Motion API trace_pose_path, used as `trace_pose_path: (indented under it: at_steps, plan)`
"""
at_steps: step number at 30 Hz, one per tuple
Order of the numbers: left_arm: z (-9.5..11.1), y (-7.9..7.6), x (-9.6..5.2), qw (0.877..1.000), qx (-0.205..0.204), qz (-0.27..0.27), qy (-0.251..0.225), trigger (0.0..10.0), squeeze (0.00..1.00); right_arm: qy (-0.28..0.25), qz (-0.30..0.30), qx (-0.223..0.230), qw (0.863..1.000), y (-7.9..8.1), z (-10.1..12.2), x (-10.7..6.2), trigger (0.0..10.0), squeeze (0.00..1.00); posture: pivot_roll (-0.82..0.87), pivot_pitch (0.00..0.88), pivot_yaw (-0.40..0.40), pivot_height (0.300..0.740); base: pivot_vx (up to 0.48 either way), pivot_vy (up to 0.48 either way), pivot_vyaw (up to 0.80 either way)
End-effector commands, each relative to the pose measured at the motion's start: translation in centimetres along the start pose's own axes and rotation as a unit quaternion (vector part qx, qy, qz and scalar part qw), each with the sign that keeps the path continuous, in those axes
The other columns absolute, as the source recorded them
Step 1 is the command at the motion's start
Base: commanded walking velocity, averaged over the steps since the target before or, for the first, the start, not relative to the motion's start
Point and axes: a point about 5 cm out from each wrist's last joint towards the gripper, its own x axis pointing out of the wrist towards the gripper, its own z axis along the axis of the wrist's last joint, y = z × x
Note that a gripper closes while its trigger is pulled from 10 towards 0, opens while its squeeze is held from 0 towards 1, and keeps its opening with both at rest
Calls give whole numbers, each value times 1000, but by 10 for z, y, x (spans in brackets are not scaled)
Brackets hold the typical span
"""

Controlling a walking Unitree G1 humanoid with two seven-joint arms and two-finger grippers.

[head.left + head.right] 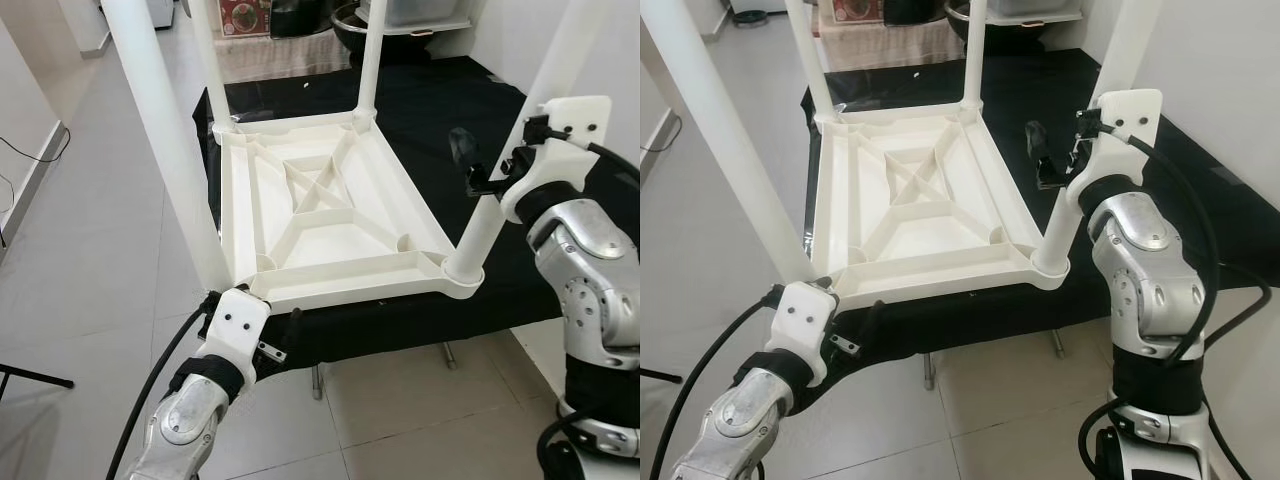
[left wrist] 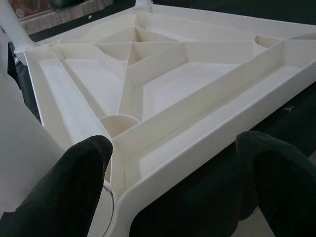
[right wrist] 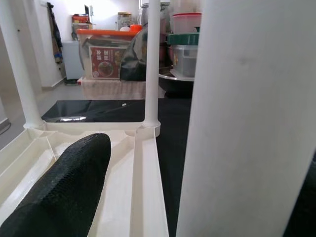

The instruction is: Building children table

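The children's table [image 1: 330, 215] lay upside down (legs up); right end effector [image 1: 478, 178] open by a leg [image 1: 478, 235], left end effector [image 2: 173, 163] open at its corner.

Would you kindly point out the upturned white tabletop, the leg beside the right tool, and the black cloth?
tabletop [image 1: 330, 215], left eye view, ribbed underside.
leg [image 1: 480, 235], left eye view, lower shaft.
black cloth [image 1: 440, 100], left eye view, bare far part.
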Motion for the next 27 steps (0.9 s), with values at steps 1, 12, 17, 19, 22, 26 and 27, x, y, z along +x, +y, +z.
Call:
trace_pose_path:
  at_steps: [1, 12, 17, 19, 22, 26, 27]
  plan:
    - [-3, 2, -1, 1000, 3, 6, 6, 10000, 0, 3, -10, 1, 1000, -4, 1, -2, 10000, 0, -29, 133, -17, 740, 0, 0, 0]
    - [-2, 9, 1, 1000, 10, 21, 2, 10000, 0, 56, -59, -6, 997, -24, -18, -1, 10000, 0, -22, 131, -19, 740, 0, 0, 0]
    - [-2, 9, 1, 1000, 11, 22, 2, 10000, 0, 9, -37, 12, 999, -21, 4, 3, 10000, 0, -24, 128, -19, 740, 0, 0, 0]
    - [-2, 9, 2, 1000, 10, 21, 2, 10000, 0, -1, -28, 12, 1000, -20, 11, 4, 10000, 0, -27, 125, -20, 740, 0, 0, 0]
    - [-1, 7, 2, 1000, 9, 19, 0, 10000, 0, -13, -24, 10, 1000, -22, 19, 5, 10000, 0, -27, 123, -22, 740, 0, 0, 0]
    - [0, 6, 4, 1000, 8, 18, -3, 10000, 0, -24, -38, 3, 999, -31, 31, 7, 10000, 0, -27, 119, -21, 740, 0, 0, 0]
    - [0, 6, 4, 1000, 8, 18, -3, 10000, 0, -24, -38, 3, 999, -31, 31, 7, 10000, 0, -27, 119, -21, 740, 0, 0, 0]
